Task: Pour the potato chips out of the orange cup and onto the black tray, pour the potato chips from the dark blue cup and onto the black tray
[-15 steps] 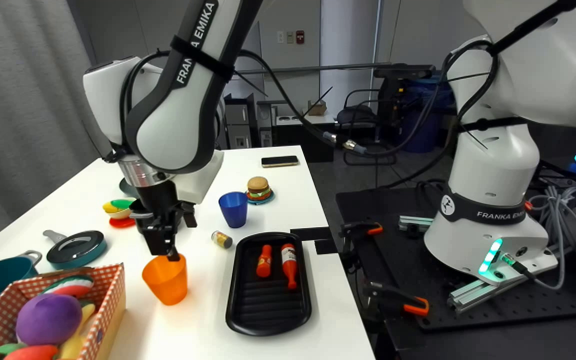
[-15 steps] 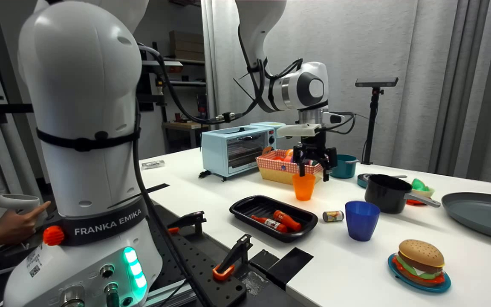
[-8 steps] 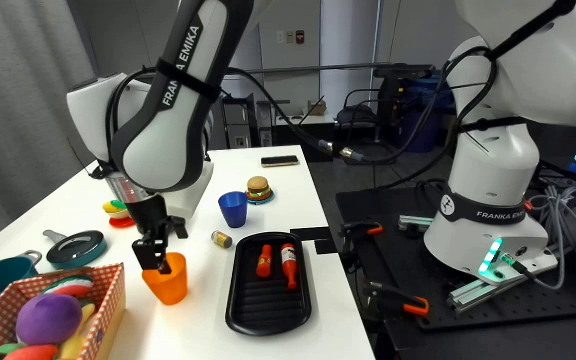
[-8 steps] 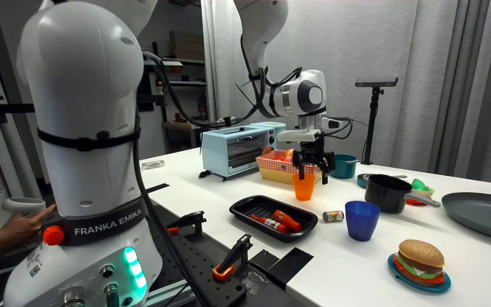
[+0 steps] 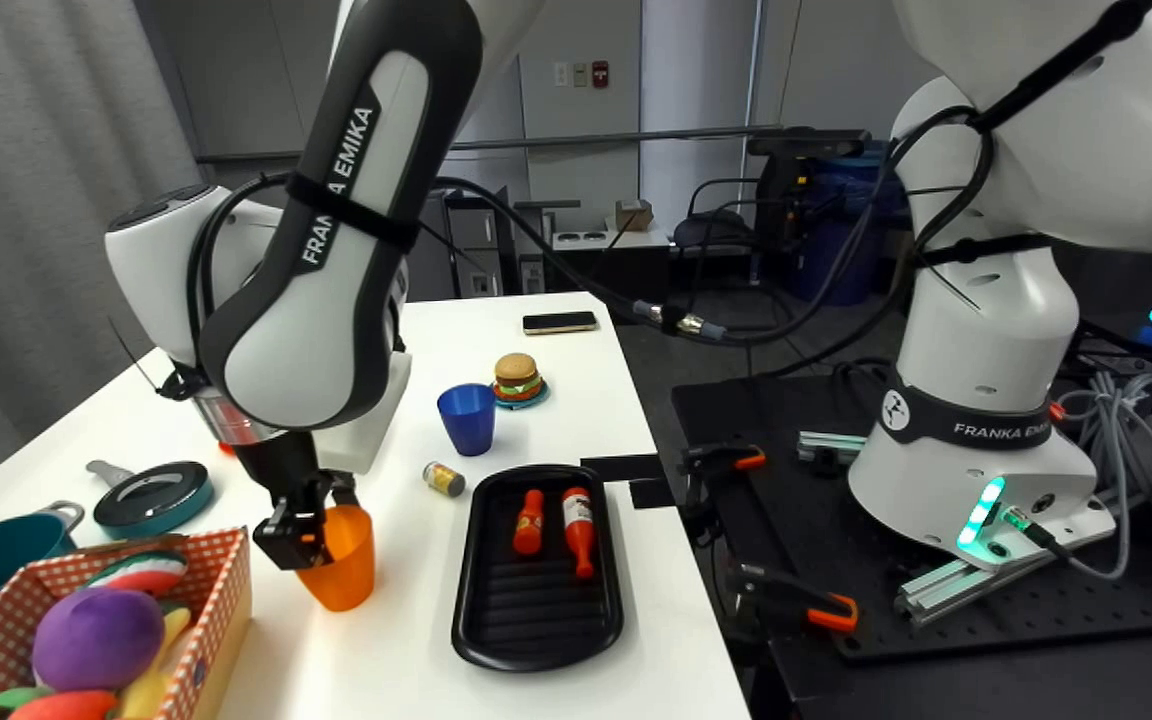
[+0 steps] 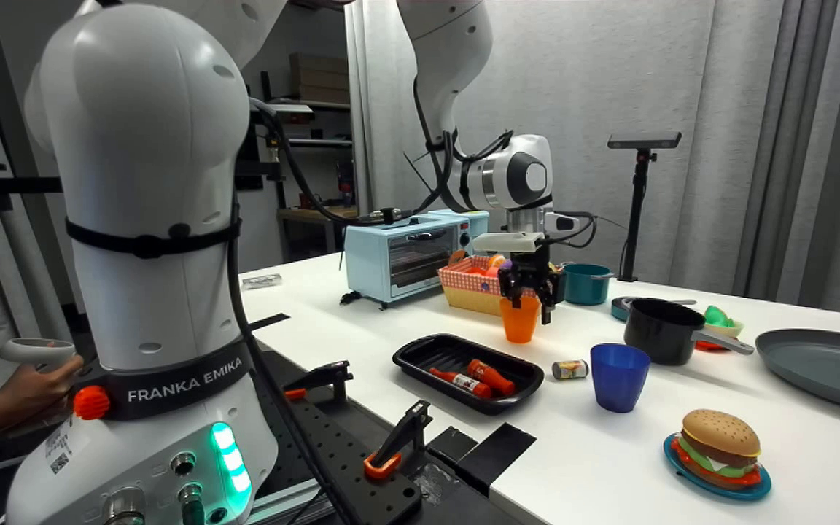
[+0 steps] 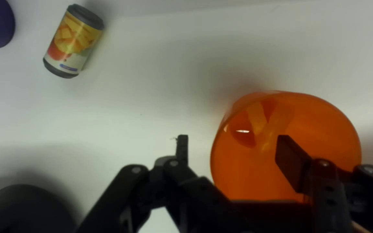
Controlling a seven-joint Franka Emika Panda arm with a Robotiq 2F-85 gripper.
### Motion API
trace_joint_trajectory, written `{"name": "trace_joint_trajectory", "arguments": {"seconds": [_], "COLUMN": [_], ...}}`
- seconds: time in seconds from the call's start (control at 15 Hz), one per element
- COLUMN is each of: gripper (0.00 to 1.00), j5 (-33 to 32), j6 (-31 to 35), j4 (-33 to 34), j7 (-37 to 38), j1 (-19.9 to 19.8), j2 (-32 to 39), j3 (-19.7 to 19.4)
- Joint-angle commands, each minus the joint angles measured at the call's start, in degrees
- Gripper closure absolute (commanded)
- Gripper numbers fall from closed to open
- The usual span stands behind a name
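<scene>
The orange cup [image 5: 351,565] stands upright on the table, also in an exterior view [image 6: 518,324]. In the wrist view the orange cup [image 7: 248,174] shows yellowish and red shapes at its bottom. My gripper [image 7: 233,149] is open, one finger over or inside the cup's mouth and the other outside, with the cup's wall between them. The gripper also shows low at the cup in an exterior view [image 6: 531,310]. The dark blue cup [image 5: 467,420] [image 6: 618,379] stands upright; its inside is partly visible. The black tray [image 5: 526,625] [image 6: 420,359] holds two red bottles [image 5: 529,522].
A small can [image 5: 444,479] lies between the cups and tray. A checkered basket [image 5: 226,600] of toy food stands close to the orange cup. A black pot [image 6: 664,332], a toy burger [image 6: 720,445], a grey pan [image 6: 828,372] and a toaster oven [image 6: 405,255] stand around.
My gripper has come down and slightly toward the basket, from above the orange cup to its rim, with the fingers lower around the wall. The cups and tray have not moved.
</scene>
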Motion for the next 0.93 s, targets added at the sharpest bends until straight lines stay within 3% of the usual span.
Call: {"name": "trace_joint_trajectory", "arguments": {"seconds": [0.0,0.33,0.87], "gripper": [0.62,1.0,0.98], "j5": [-1.62,-2.6,-5.44], "j6": [1.33,1.38,4.67], "j4": [2.1,2.74,3.11], "j7": [1.19,1.25,4.03], "j1": [1.31,2.03,4.03], "j2": [1.91,2.16,2.7], "j3": [-1.44,-2.36,-4.87]}}
